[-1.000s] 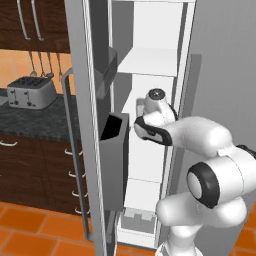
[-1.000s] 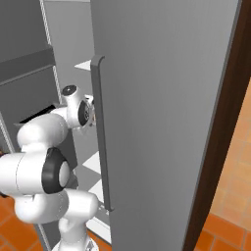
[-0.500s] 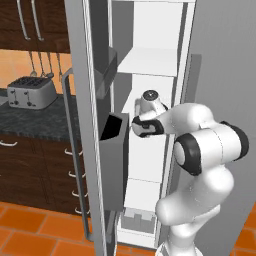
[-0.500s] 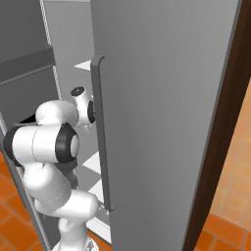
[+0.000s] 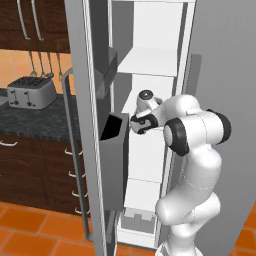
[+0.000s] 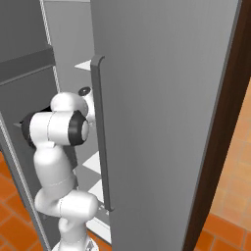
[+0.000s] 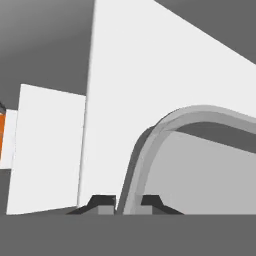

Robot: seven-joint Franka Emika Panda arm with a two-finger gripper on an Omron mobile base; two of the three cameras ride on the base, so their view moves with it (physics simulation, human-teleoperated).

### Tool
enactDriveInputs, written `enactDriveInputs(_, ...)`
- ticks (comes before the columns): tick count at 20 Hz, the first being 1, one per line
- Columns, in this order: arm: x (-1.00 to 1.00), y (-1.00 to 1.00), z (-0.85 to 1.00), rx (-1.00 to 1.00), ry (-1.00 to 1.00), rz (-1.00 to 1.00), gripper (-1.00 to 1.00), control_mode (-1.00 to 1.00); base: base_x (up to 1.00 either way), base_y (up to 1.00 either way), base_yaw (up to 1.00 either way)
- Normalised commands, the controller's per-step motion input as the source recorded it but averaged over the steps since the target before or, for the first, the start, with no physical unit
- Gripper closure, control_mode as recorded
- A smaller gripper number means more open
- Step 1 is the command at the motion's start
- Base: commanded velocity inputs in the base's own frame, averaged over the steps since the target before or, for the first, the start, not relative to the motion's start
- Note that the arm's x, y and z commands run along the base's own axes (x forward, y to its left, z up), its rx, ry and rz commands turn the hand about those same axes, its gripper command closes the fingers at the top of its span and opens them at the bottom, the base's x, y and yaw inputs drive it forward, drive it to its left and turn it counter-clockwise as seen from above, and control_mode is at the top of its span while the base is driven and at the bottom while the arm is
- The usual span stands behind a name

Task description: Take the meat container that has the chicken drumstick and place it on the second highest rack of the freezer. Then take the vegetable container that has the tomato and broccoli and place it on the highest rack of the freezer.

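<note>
The freezer point(image 5: 150, 62) has its left door swung open, with dark-grey bins point(image 5: 114, 145) on the door's inside. White shelves show within. My gripper point(image 5: 136, 125) is at mid height in front of the shelves. In the hand view my gripper point(image 7: 126, 202) is shut on the curved rim of a grey container, one fingertip on each side of it. The right door's long handle point(image 6: 100, 137) hides most of the hand in the right base view. The chicken drumstick, the tomato and the broccoli are out of view.
A toaster point(image 5: 27, 92) stands on the dark counter point(image 5: 40, 120) left of the open door, with dark-brown cabinets above and below. The wide right door point(image 6: 162, 98) stands close on my right. A drawer point(image 5: 140, 217) sits at the freezer's bottom, above orange floor tiles.
The elbow has swung up and in toward the freezer, stretching the arm further out. The hand has moved deeper into the freezer, to the container. The doors have not visibly moved.
</note>
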Motion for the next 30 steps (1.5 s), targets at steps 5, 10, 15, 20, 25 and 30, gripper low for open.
enactDriveInputs(5,0.23,0.0,0.0,0.0,-0.03,0.0,-1.0,-1.0,0.0,0.0,0.0)
enactDriveInputs(10,-0.53,-0.01,0.17,0.0,-0.13,0.0,-1.0,-1.0,0.0,0.0,0.0)
enactDriveInputs(15,-0.92,0.0,0.8,0.0,-0.15,0.0,-1.0,-1.0,0.0,0.0,0.0)
enactDriveInputs(20,-1.0,0.0,1.0,0.01,-0.08,0.03,-1.0,-1.0,0.0,0.0,0.0)
enactDriveInputs(25,-0.98,0.0,1.0,0.0,-0.02,0.06,-1.0,-1.0,0.0,0.0,0.0)
enactDriveInputs(30,-1.0,-0.02,0.86,0.0,-0.07,0.08,-1.0,-1.0,0.0,0.0,0.0)
